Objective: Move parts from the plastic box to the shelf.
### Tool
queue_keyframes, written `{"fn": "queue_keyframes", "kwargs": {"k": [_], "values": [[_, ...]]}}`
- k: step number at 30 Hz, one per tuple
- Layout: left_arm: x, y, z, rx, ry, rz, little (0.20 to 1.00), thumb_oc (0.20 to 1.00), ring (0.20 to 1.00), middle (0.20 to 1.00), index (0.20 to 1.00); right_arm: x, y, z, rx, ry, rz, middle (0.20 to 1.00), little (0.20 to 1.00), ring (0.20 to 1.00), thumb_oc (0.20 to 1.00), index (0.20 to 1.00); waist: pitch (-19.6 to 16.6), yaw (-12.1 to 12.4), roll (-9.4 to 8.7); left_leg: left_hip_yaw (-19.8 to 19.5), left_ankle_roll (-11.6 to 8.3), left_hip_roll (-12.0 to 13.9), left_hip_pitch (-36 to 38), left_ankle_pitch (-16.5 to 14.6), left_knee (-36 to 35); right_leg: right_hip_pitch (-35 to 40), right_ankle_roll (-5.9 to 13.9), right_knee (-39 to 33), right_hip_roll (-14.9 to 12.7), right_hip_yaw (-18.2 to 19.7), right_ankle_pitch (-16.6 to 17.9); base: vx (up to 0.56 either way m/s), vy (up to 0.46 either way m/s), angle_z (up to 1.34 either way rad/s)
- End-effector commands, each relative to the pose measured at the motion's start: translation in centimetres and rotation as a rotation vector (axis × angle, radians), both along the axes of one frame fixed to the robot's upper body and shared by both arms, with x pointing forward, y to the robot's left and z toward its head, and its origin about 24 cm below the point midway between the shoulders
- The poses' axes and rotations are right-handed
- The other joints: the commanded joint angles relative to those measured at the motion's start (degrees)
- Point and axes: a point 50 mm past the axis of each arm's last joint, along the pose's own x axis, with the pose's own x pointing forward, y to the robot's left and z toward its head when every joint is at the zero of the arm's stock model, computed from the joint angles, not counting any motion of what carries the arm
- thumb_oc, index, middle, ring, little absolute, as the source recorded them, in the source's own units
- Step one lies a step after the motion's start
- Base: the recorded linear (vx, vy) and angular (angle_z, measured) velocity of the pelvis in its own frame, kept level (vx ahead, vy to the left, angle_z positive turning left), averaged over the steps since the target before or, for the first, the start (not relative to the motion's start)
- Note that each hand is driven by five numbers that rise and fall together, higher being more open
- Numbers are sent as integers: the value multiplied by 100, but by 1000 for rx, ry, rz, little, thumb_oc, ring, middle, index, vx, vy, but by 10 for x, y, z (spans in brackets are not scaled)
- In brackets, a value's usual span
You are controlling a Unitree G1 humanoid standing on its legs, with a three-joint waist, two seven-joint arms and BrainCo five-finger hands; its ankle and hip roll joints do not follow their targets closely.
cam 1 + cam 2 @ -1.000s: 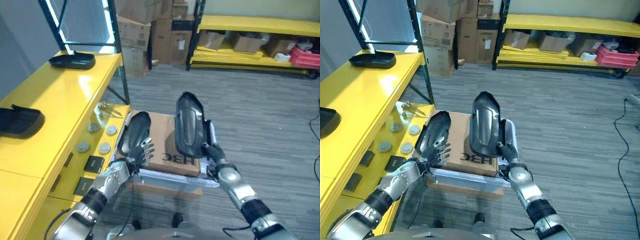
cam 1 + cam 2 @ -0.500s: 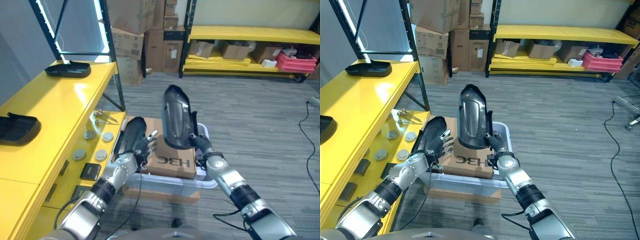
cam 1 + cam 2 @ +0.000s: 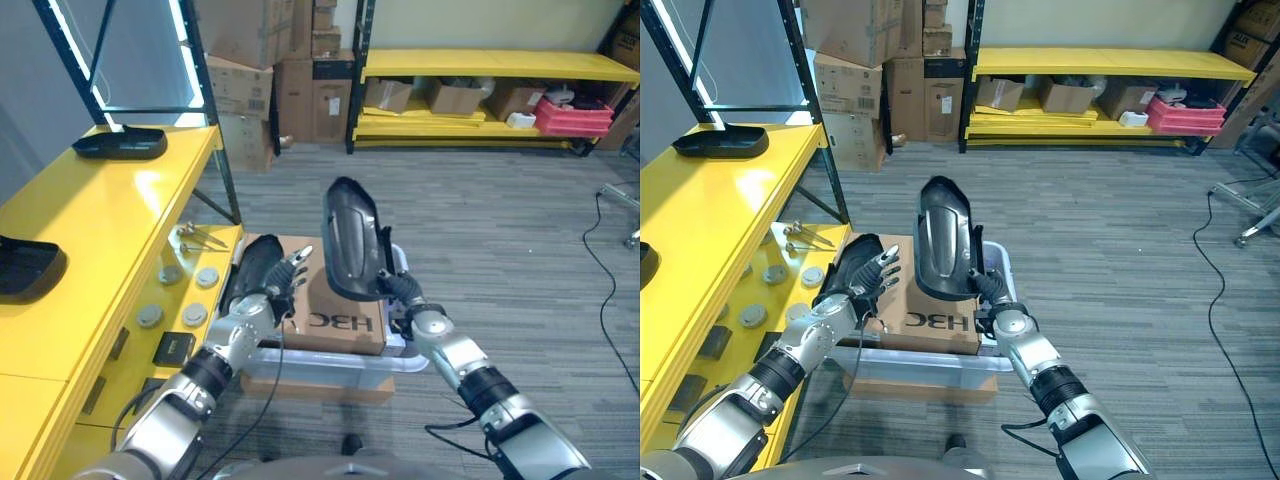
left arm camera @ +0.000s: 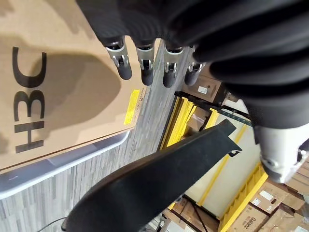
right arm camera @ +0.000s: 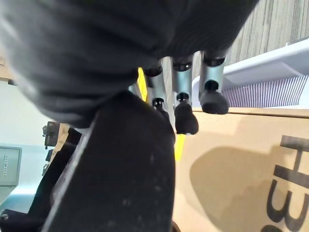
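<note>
My right hand is shut on the lower end of a long black plastic part and holds it upright over the clear plastic box. In the right wrist view the fingers wrap that part. A second black part lies along the box's left side, beside a cardboard box. My left hand hovers at it, open, fingers straight over the cardboard. The yellow shelf runs along the left with two black parts on it.
A lower yellow ledge beside the box carries round metal discs and small tools. Stacked cardboard boxes and a yellow rack with a red crate stand at the back. Grey floor lies to the right.
The whole view has shifted. My left hand has slid up along the lying part with its fingers still spread toward the cardboard. My right hand still holds its part upright.
</note>
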Motion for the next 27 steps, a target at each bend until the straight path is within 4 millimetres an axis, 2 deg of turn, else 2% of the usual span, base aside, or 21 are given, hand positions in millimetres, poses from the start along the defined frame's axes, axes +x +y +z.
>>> {"fn": "queue_keyframes", "kwargs": {"k": [1, 4, 7, 10, 14, 20, 22, 27], "values": [[17, -29, 31, -47, -144, -80, 1000, 1000, 1000, 1000, 1000, 24, 13, 29, 42, -115, 26, 200, 200, 200, 200, 200, -239, 195, 17, -383, -346, 483, -227, -251, 352, 84, 540, 320, -425, -94, -460, 0, 0, 0], [15, -39, 37, -41, -179, -145, 1000, 1000, 1000, 1000, 1000, 25, 15, 25, 33, -91, 30, 200, 200, 200, 200, 200, -251, 224, 16, -401, -344, 476, -217, -243, 308, 96, 543, 295, -422, -118, -452, 0, 0, 0], [10, -54, 43, -48, -192, -215, 1000, 1000, 1000, 1000, 1000, 29, 26, 23, 21, -70, 53, 200, 200, 200, 200, 200, -274, 271, 31, -417, -341, 457, -212, -232, 246, 99, 543, 268, -418, -143, -440, 0, 0, 0], [9, -58, 46, -2, -212, -250, 1000, 1000, 1000, 1000, 1000, 29, 32, 21, 14, -59, 70, 200, 200, 200, 200, 200, -276, 286, 40, -424, -334, 451, -218, -227, 234, 89, 543, 275, -416, -146, -439, 0, 0, 0], [8, -59, 43, 119, -213, -284, 1000, 1000, 1000, 1000, 1000, 31, 38, 22, 9, -54, 78, 200, 200, 200, 200, 200, -291, 311, 53, -432, -338, 443, -229, -222, 223, 95, 544, 256, -407, -145, -442, 0, 0, 0], [8, -57, 39, 157, -193, -299, 1000, 1000, 1000, 1000, 1000, 32, 39, 23, 11, -54, 79, 200, 200, 200, 200, 200, -298, 312, 56, -437, -342, 439, -227, -221, 215, 99, 548, 242, -404, -140, -440, 0, 0, 0], [9, -53, 28, 311, -160, -365, 1000, 1000, 1000, 1000, 1000, 38, 45, 29, -17, -65, 92, 200, 200, 200, 200, 200, -305, 341, 90, -453, -347, 434, -254, -221, 217, 82, 568, 230, -417, -147, -430, 0, 0, 0], [8, -54, 28, 296, -156, -373, 1000, 1000, 1000, 1000, 1000, 39, 47, 30, -23, -64, 96, 200, 200, 200, 200, 200, -304, 348, 98, -453, -347, 432, -256, -221, 213, 82, 567, 223, -417, -153, -428, 0, 0, 0]]}}
